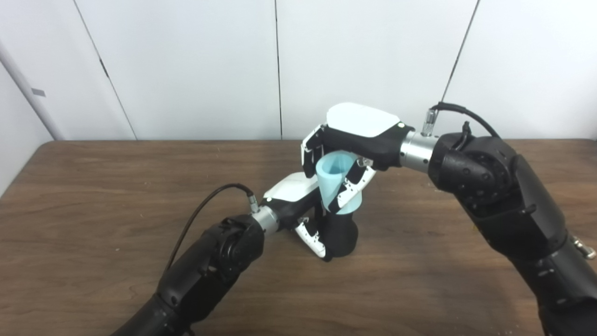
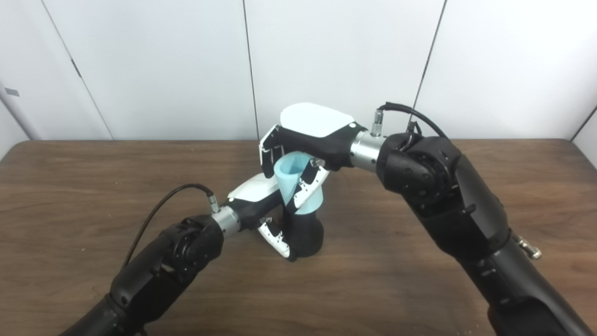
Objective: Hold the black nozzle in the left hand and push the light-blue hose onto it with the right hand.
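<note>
The black nozzle (image 1: 343, 235) stands upright on the brown table (image 1: 93, 196), near the middle. My left hand (image 1: 298, 205) is shut on it from the left, fingers wrapped around its body. The light-blue hose (image 1: 333, 179) sits on top of the nozzle, its open end tilted up and to the left. My right hand (image 1: 354, 140) comes in from the right and is shut on the hose from above, fingers and thumb around it. Both also show in the right eye view: nozzle (image 2: 305, 238), hose (image 2: 291, 179). The joint between hose and nozzle is partly hidden by fingers.
White wall panels (image 1: 186, 65) stand behind the table's far edge. Bare table surface lies on all sides of the hands. A small metal part (image 1: 585, 249) sits by the right arm near the right edge.
</note>
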